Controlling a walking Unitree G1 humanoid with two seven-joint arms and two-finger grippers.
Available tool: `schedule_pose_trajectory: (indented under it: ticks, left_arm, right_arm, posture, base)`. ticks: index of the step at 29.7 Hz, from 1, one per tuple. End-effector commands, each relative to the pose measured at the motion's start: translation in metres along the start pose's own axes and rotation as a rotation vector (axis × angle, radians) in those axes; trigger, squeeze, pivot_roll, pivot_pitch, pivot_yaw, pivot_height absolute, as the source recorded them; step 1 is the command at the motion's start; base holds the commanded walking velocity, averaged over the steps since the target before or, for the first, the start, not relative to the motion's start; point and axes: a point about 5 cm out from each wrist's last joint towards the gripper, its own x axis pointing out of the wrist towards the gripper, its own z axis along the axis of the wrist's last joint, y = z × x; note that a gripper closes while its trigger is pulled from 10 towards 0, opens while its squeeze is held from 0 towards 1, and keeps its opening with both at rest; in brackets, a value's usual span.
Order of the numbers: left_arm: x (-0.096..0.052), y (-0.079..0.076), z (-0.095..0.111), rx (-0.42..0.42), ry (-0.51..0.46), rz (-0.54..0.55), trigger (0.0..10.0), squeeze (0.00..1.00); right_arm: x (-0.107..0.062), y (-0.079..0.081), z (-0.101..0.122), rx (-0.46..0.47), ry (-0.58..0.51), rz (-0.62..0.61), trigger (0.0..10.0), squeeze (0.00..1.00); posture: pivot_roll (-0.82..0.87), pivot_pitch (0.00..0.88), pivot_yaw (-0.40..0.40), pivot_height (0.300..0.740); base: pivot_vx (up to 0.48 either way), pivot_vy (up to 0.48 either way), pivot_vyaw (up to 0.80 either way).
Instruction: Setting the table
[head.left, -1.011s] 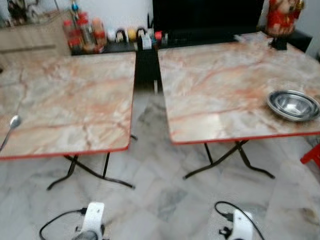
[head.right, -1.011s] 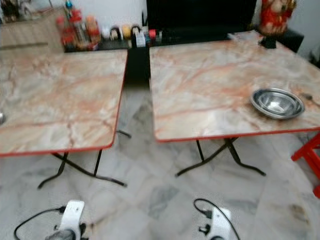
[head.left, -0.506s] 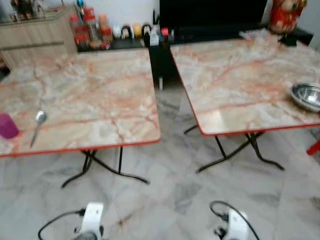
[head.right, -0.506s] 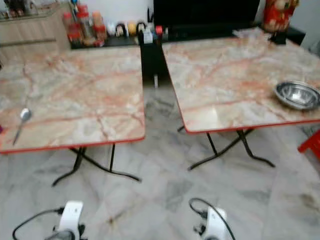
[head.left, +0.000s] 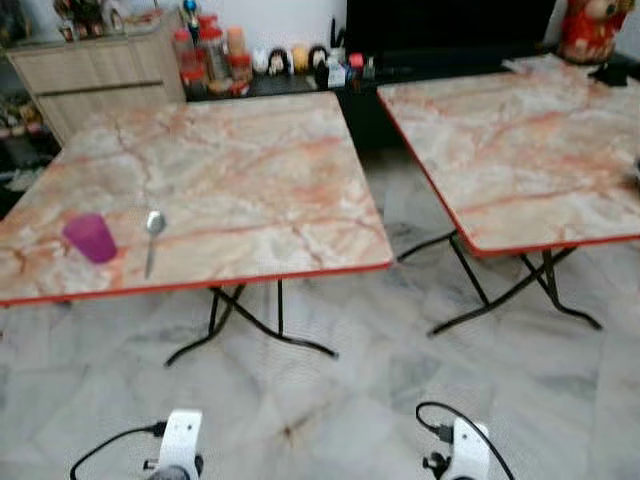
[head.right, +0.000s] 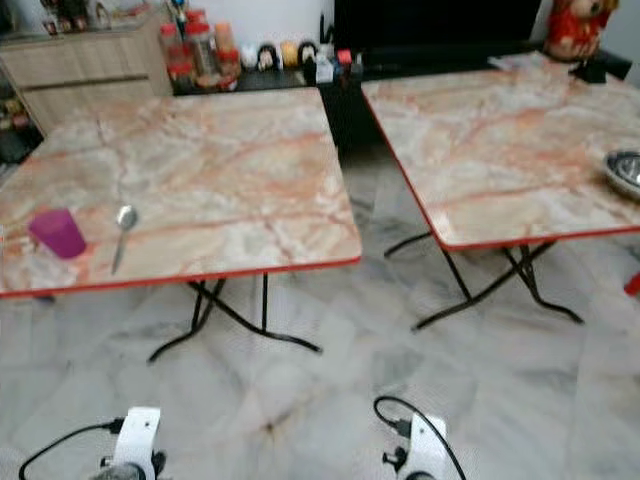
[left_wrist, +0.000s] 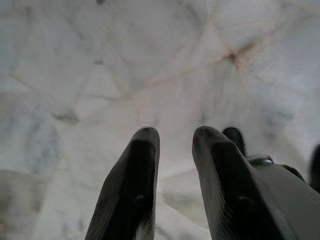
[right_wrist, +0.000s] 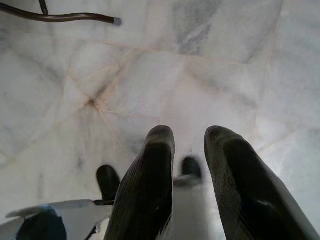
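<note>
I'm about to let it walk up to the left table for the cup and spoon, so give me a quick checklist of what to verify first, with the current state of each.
1. Purple cup upright on the left table: ok.
2. Spoon lying flat beside the cup, apart from it: ok.
3. Left gripper holding nothing, fingers slightly apart, hanging over the floor: ok.
4. Right gripper holding nothing, hanging over the floor: ok.
5. Path to the table's near edge free of obstacles: ok on the visible floor.
6. Metal bowl on the right table fully on it: cannot tell, cut by the frame edge.
</note>
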Motion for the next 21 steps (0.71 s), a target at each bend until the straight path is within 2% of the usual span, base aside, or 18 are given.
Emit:
schedule_pose_trajectory:
  ticks: [1, 21]
  left_arm:
    - [0.0002, -0.0013, 0.0003, -0.002, 0.002, 0.0, 10.0, 0.0]
    - [0.0004, -0.0006, 0.0023, -0.009, -0.005, 0.004, 10.0, 0.0]
  right_arm:
    - [-0.0008, -0.003, -0.0034, -0.002, 0.008, -0.009, 10.0, 0.0]
    - [-0.0005, -0.0016, -0.0023, -0.004, 0.008, -0.006, 10.0, 0.0]
  posture:
    - [-0.06, 0.0, 0.062, 0.74]
    - [-0.06, 0.0, 0.06, 0.74]
  base:
    - [0.0, 0.379, 0.0]
    - [0.0, 0.379, 0.0]
